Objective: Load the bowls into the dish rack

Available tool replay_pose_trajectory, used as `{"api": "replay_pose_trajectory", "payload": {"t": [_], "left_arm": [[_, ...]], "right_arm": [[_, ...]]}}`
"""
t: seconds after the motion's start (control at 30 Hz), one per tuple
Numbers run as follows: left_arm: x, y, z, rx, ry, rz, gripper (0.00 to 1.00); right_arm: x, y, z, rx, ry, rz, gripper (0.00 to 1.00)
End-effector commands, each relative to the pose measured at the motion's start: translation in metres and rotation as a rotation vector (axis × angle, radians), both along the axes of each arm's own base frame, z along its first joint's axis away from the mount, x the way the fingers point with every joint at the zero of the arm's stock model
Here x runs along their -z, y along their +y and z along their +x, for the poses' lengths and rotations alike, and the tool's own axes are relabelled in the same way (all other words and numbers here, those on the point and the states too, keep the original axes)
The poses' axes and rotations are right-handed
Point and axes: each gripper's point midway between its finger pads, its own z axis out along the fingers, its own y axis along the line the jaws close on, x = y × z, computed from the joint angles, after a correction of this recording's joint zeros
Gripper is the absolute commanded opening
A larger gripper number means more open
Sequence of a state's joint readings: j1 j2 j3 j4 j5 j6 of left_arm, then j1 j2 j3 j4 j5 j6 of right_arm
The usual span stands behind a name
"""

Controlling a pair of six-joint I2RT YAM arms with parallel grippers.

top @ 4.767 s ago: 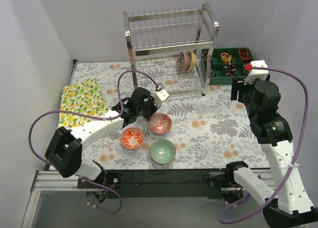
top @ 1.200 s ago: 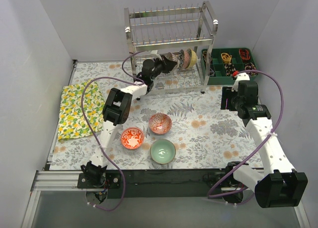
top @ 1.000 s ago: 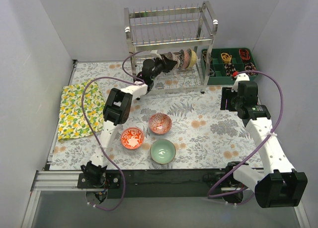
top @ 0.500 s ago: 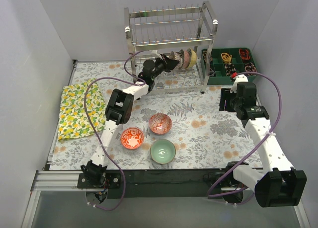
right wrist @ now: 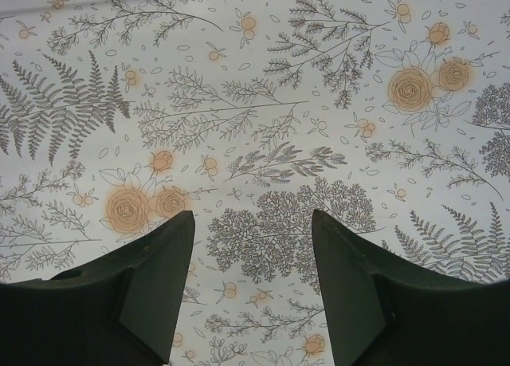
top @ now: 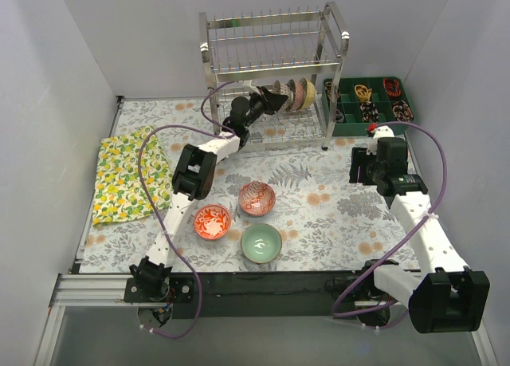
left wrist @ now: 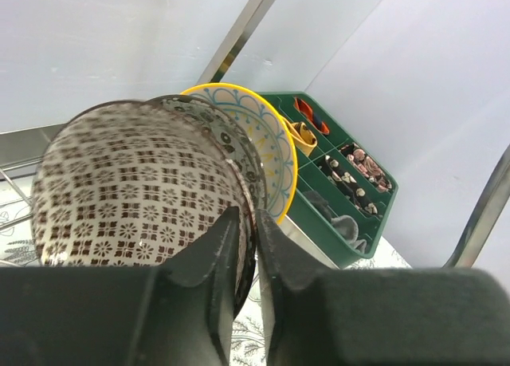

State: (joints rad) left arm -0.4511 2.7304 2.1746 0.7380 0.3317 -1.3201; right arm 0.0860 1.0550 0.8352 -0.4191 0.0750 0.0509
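The left gripper pinches the rim of the dark grey patterned round bowl. The bowl stands on edge in the bottom shelf of the tall shiny wire dish rack. It half hides the yellow-rimmed bowl with a blue pattern inside behind it. The right gripper hangs wide open over the flowery tablecloth.

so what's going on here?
The left arm's fingers are pinching the rim of a dark grey patterned ceramic bowl, held on edge at the lower tier of the chrome wire dish rack, right beside a yellow-rimmed bowl with a blue pattern inside. An orange-red patterned bowl, a pink-red patterned bowl and a plain pale green bowl sit on the floral tablecloth. The right arm's fingers are open and empty above the cloth.
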Motion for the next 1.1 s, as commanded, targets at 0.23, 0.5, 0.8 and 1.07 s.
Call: {"api": "replay_pose_trajectory", "payload": {"t": [0.23, 0.5, 0.8, 1.07], "left_arm": [[0.033, 0.038, 0.016, 0.012, 0.11, -0.004, 0.3], [0.019, 0.042, 0.02, -0.013, 0.109, -0.033, 0.36], [0.003, 0.037, 0.013, 0.007, 0.081, -0.035, 0.25], [-0.013, 0.037, 0.01, -0.01, 0.024, 0.01, 0.62]], "right_arm": [[-0.005, 0.002, 0.0, -0.001, -0.053, 0.024, 0.68], [-0.009, 0.0, 0.002, 0.001, -0.064, 0.013, 0.68], [-0.008, 0.004, 0.0, -0.005, -0.063, 0.028, 0.68], [-0.008, 0.005, -0.001, -0.008, -0.065, 0.041, 0.68]]}}
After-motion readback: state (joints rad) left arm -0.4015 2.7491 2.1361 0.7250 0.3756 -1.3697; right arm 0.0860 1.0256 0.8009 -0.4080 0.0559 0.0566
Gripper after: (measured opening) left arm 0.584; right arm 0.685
